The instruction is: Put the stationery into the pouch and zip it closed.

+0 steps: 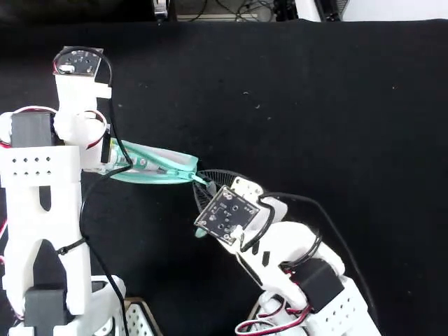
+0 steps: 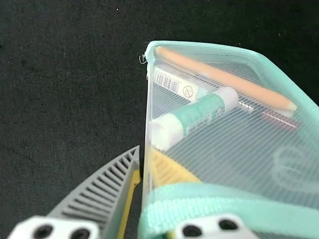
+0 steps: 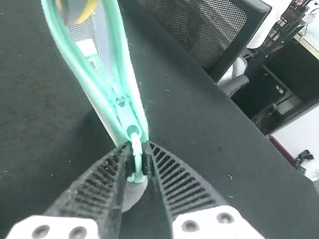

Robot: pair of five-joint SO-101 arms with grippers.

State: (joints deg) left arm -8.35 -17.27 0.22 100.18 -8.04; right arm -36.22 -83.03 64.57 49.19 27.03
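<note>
Stationery (image 2: pixel 194 117) in pouch (image 1: pixel 157 168), pouch between left fingers (image 2: pixel 107 186) and right fingers (image 3: pixel 177 181)

Pouch (image 2: pixel 239 149): translucent ribbed plastic, faintly glossy; woven mint cloth along the zip edge;
Zip pull (image 3: pixel 133 149): smooth mint plastic;
Glue stick (image 2: pixel 194 117): glossy plastic tube;
Counter (image 1: pixel 336 105): black matt cloth, fuzzy, flecked with lint;
Right fingers (image 3: pixel 184 184): dark ribbed plastic, matt;
Left fingers (image 2: pixel 107 189): grey ribbed plastic, matt

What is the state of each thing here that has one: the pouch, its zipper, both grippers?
pouch, held between both grippers, pencil and glue stick inside.
zipper, mostly open.
left gripper, shut on pouch end.
right gripper, shut on zipper pull.
</note>
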